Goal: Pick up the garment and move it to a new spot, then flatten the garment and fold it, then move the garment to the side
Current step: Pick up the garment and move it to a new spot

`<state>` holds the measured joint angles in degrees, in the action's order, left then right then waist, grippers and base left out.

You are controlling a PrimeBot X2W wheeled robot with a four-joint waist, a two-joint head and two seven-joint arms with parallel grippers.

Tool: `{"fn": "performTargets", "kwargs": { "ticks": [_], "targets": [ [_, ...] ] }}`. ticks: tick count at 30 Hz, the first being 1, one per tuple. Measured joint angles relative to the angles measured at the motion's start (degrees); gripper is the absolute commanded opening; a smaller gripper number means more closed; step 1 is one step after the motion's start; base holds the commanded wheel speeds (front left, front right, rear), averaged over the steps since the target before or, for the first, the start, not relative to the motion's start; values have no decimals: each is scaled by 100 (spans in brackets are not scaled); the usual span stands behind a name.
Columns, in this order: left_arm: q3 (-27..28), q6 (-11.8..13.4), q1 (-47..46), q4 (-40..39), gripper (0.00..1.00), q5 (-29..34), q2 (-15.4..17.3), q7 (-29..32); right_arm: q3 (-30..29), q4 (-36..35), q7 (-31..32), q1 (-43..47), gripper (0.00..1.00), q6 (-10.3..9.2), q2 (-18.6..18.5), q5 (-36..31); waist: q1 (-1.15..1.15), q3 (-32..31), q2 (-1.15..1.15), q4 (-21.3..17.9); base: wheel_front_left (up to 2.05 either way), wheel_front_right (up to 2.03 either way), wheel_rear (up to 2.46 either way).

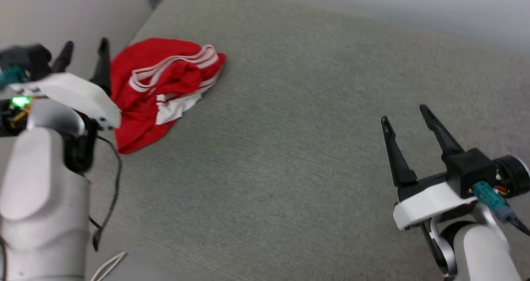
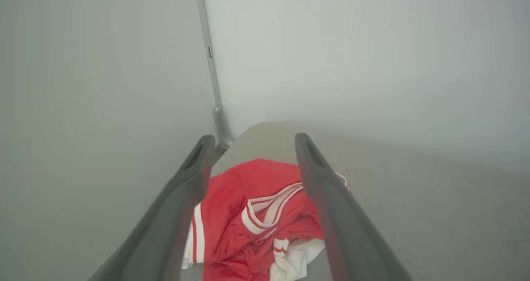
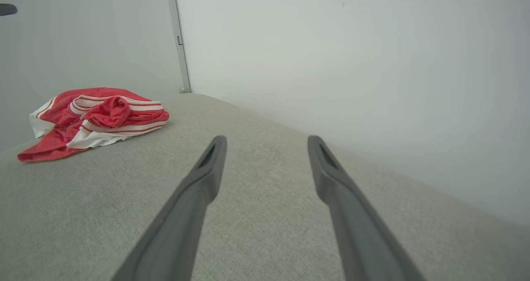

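Note:
The garment (image 1: 159, 88) is a crumpled red shirt with white and red-white striped trim, bunched near the far left corner of the grey fabric surface (image 1: 290, 128). My left gripper (image 1: 85, 45) stands open just left of it, above the surface's left edge, fingers pointing away. In the left wrist view the garment (image 2: 252, 214) lies below and between the open fingers (image 2: 190, 181), apart from them. My right gripper (image 1: 403, 113) is open over bare fabric at the lower right, far from the garment (image 3: 95, 119), which sits at the left of the right wrist view.
The grey surface ends at a pale wall (image 1: 372, 3) along the back and at another on the left. A grey vertical post (image 2: 211, 66) runs up the wall corner behind the garment. A black cable (image 1: 114, 181) hangs from my left arm.

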<state>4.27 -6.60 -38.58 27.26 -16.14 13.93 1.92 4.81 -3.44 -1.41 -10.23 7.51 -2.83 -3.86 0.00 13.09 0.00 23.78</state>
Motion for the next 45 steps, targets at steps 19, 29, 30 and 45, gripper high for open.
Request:
{"fn": "performTargets", "kwargs": {
  "ticks": [19,29,30,45],
  "targets": [
    [-400,-89,-950,2169,100,-1828,1513,3507,91,196,-207,-769,100,0,-2,-25,1,1598,0,-1268,0,0,0],
    [-430,-89,-1129,2642,0,-2102,1584,3574,88,274,-218,-866,100,0,-2,-33,0,1637,0,-1432,0,0,0],
    [-476,-89,-1129,2642,0,-2100,1564,3500,70,288,-219,-864,100,0,-2,-33,0,1601,0,-1430,0,0,0],
    [-1084,211,-1476,2498,0,-1050,1745,768,-115,471,-319,-403,100,0,-2,216,0,522,0,-1280,0,0,0]
  ]
}}
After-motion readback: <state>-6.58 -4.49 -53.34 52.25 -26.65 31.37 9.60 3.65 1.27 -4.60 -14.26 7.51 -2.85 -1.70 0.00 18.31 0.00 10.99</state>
